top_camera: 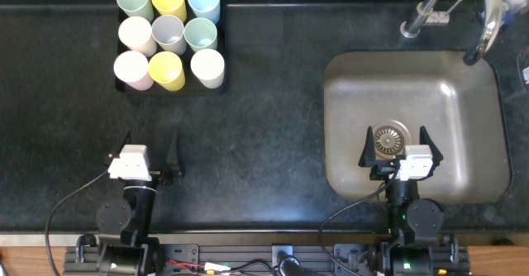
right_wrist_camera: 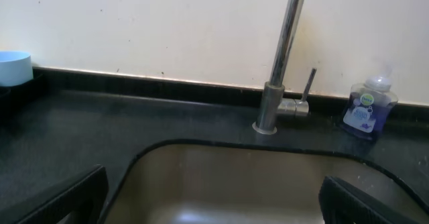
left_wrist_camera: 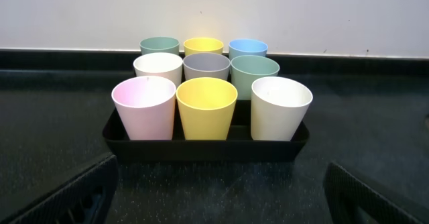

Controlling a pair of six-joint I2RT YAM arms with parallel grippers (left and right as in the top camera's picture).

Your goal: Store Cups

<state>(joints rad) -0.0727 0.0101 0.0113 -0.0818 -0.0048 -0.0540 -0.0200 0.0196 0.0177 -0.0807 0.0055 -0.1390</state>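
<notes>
Black worktop (top_camera: 264,127) stretches wide between tray (left_wrist_camera: 201,149) and sink (top_camera: 463,102); nine cups (left_wrist_camera: 206,106) pack the tray, three by three; left gripper (top_camera: 150,148) and right gripper (top_camera: 398,144) gape empty.

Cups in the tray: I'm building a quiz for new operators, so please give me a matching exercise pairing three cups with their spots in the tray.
Things:
1. pink cup
2. grey cup
3. blue cup

Places:
A. middle of the tray
B. corner by the wall, on the sink side
C. corner away from the wall, on the side away from the sink

Pairs: 1-C; 2-A; 3-B
</notes>
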